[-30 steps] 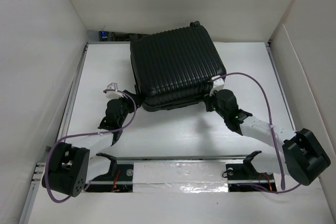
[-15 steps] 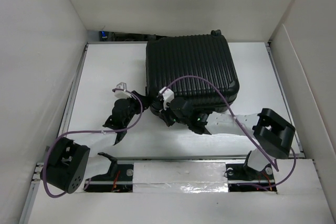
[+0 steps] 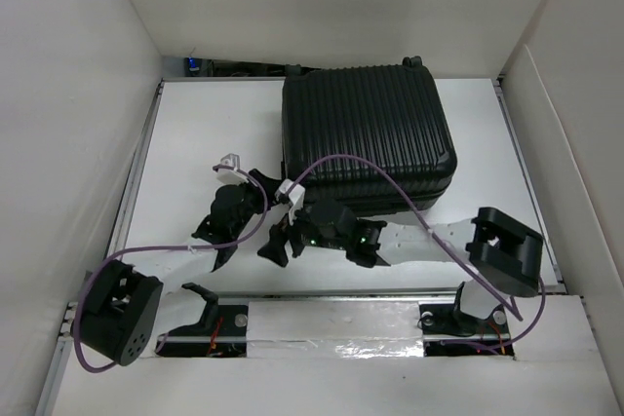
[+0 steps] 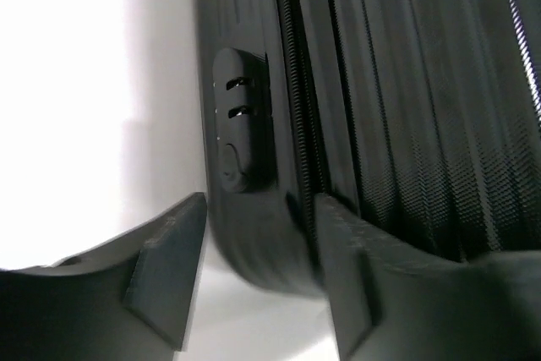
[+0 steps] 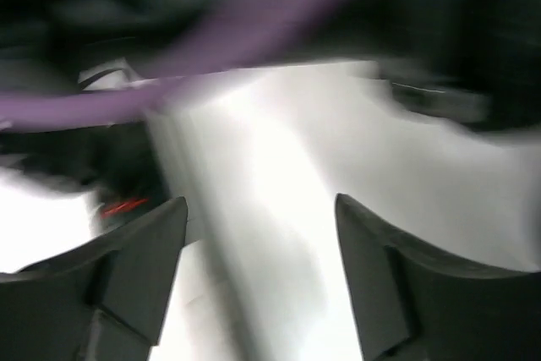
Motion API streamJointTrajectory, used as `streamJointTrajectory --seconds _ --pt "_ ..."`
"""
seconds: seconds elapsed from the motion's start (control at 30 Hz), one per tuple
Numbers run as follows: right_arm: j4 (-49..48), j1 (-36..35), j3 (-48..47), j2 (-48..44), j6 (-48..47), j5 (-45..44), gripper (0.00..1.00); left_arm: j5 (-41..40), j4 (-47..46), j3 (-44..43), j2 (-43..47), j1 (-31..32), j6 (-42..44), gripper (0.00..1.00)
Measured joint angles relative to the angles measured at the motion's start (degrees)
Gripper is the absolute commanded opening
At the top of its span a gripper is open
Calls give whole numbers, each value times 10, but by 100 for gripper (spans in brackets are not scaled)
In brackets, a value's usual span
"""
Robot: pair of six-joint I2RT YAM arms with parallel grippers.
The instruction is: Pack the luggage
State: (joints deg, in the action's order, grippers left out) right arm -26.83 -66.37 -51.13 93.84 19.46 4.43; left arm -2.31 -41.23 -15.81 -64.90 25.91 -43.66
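White table [image 3: 185, 133] stretches along the left wall. The left gripper [image 3: 260, 182], jaws parted, faces the near-left corner of the luggage [image 3: 366, 129]. The right gripper [image 3: 274, 241] has swung left and opened. The closed luggage has slid right, squared near the far edge.

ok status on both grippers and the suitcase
Left gripper open at near-left corner of the suitcase. Right gripper open, empty, over the table. Suitcase closed, lying flat. Right arm's purple cable crosses its near edge.
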Motion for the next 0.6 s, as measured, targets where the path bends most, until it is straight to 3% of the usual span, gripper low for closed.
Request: streamJointTrajectory --seconds 0.13,0.23,0.27,0.37,0.6 --pt "69 -31 0 -82 -13 15 87 16 14 -7 20 2 -8 67" --pt "136 -15 -2 -163 -30 5 78 2 24 -34 35 -5 -8 71" --pt "161 0 -3 -192 -39 4 55 -3 24 -45 37 -7 -8 71" --pt "227 74 -17 -266 -67 -14 0 -14 24 -66 45 -9 -7 71" --pt "294 408 -15 -404 -74 -71 0 -37 32 -66 71 -9 -8 70"
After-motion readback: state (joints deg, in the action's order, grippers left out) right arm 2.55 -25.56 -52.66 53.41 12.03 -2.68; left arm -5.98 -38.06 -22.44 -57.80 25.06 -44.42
